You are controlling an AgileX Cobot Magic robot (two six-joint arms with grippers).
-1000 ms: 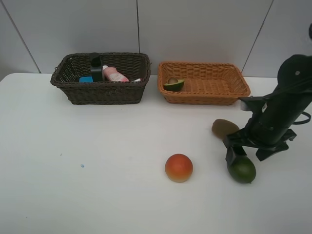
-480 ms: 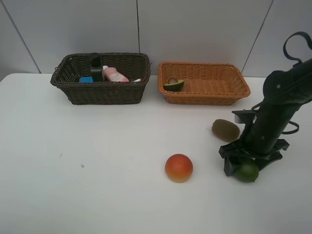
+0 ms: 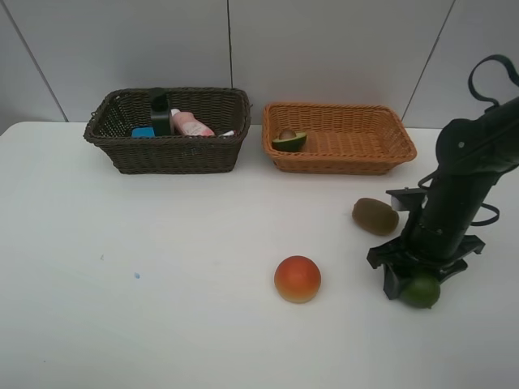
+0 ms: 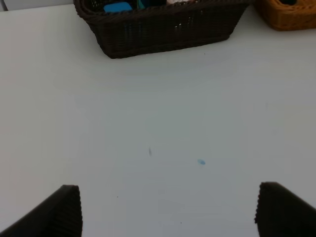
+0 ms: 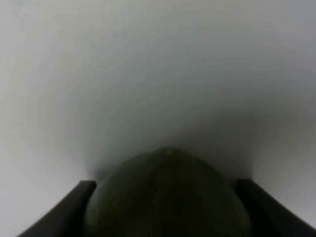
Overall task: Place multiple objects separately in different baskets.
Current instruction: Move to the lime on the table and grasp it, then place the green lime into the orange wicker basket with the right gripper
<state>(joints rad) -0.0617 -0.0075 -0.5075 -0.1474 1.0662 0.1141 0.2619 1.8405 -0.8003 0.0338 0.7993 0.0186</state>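
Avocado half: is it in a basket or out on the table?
In. The avocado half lies inside the orange basket, at its left end, cut side showing.

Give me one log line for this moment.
left end effector: open | right end effector: closed on lime | table: kiwi, orange-red fruit | orange basket: avocado half

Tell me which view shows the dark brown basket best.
The exterior high view: the dark brown basket appears whole, contents included. The left wrist view shows only its near wall, rim and part of its contents; the right wrist view shows nothing of it.
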